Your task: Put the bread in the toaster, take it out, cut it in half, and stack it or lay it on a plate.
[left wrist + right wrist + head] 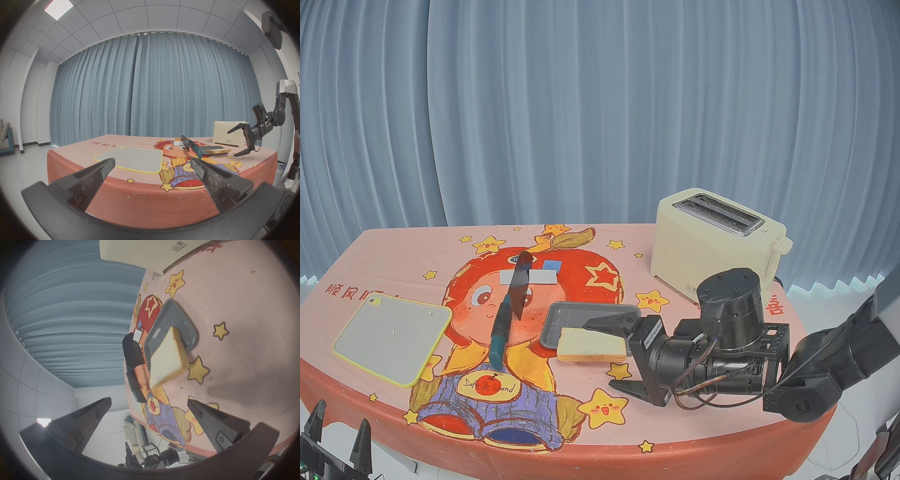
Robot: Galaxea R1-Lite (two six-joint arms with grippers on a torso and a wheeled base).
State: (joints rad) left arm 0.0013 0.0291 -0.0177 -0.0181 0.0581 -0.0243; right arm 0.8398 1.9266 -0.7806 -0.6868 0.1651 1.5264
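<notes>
Bare tablecloth [575, 378] in front of bread [590, 345] — knife [509, 306] left, toaster [712, 244] right-rear

Tablecloth [394, 262]: salmon-pink, cartoon print w/ red-haired figure, blue-purple trousers, yellow stars.
Toaster [709, 247]: cream body, silver slot plate.
Bread [590, 345]: pale cream face, tan crust.
Tray [594, 312]: dark grey, fine speckle.
Knife [509, 312]: teal handle, dark blade.
Cutting board [390, 337]: lt grey, yellow-green rim.
Curtain [600, 112]: blue-grey, vert. pleats.
Right gripper [600, 355], left gripper [152, 161]: black.
</notes>
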